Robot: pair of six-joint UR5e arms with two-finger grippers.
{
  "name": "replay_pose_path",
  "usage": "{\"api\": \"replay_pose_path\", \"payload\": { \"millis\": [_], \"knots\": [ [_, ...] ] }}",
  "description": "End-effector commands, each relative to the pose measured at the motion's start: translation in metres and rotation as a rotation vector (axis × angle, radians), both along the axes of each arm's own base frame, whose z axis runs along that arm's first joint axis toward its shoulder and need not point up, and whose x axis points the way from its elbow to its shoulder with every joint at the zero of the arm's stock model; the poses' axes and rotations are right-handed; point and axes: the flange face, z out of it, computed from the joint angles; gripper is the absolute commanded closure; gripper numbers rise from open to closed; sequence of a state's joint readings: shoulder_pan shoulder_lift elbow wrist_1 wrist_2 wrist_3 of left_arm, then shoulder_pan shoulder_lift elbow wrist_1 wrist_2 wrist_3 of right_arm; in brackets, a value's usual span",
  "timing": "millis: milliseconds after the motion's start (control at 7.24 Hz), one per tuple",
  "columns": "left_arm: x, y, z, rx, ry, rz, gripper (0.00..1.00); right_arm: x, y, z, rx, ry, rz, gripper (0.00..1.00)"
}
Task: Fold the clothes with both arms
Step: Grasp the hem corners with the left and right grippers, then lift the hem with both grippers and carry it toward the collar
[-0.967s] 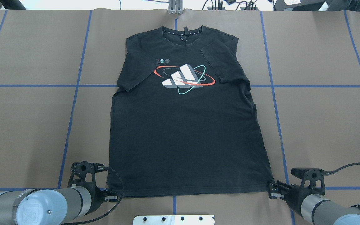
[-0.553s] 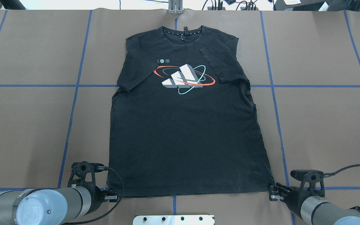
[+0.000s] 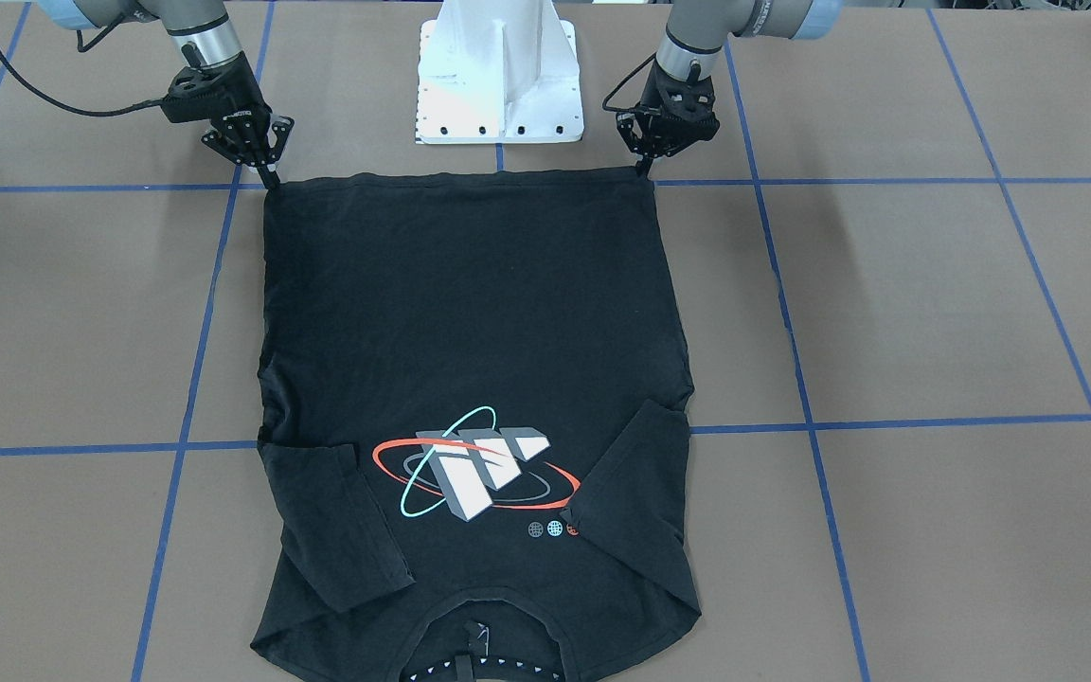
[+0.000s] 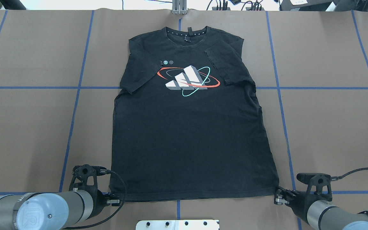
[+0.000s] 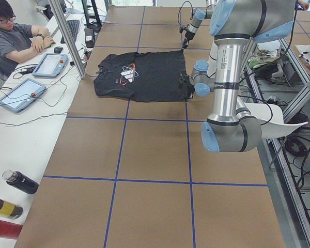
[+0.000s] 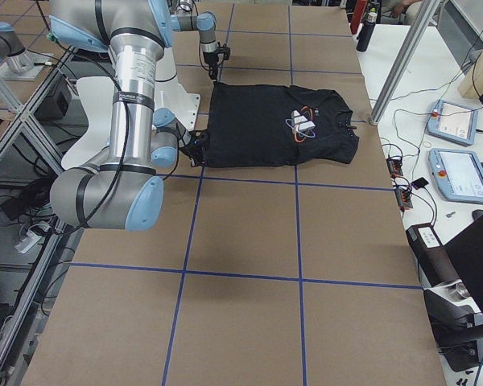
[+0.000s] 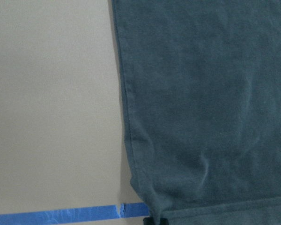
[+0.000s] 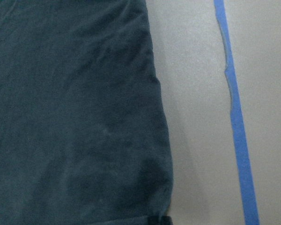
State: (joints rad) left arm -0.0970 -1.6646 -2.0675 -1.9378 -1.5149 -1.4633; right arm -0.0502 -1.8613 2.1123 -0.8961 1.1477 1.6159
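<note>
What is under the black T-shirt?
The T-shirt lies flat on the brown table; blue tape lines run under its edges. Anything else beneath is covered.

Left arm (image 4: 43, 213): low, forearm near level, wrist bent down. Left gripper (image 3: 643, 169): pointed steeply down, fingers pinched together on corner of shirt (image 3: 470, 313) hem. Right arm (image 4: 327, 214): mirrored pose (camera bracket riding atop wrist, cable trailing back). Right gripper (image 3: 270, 178): angled down, fingers likewise clamped on opposite hem corner.
</note>
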Motion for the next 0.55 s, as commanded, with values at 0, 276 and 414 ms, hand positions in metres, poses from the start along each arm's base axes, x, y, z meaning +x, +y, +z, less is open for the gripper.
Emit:
{"api": "replay_pose_path", "payload": {
  "millis": [0, 276, 414],
  "knots": [
    [-0.026, -0.017, -0.028, 0.054, 0.044, 0.003, 1.0, 0.02, -0.021, -0.039, -0.002, -0.072, 0.04, 1.0],
    [-0.064, -0.062, -0.055, 0.12, 0.063, 0.036, 1.0, 0.07, -0.083, -0.07, -0.109, -0.095, 0.037, 1.0],
    [-0.085, -0.084, -0.08, 0.141, 0.071, 0.051, 1.0, 0.09, -0.108, -0.085, -0.107, -0.124, 0.016, 1.0]
  ]
}}
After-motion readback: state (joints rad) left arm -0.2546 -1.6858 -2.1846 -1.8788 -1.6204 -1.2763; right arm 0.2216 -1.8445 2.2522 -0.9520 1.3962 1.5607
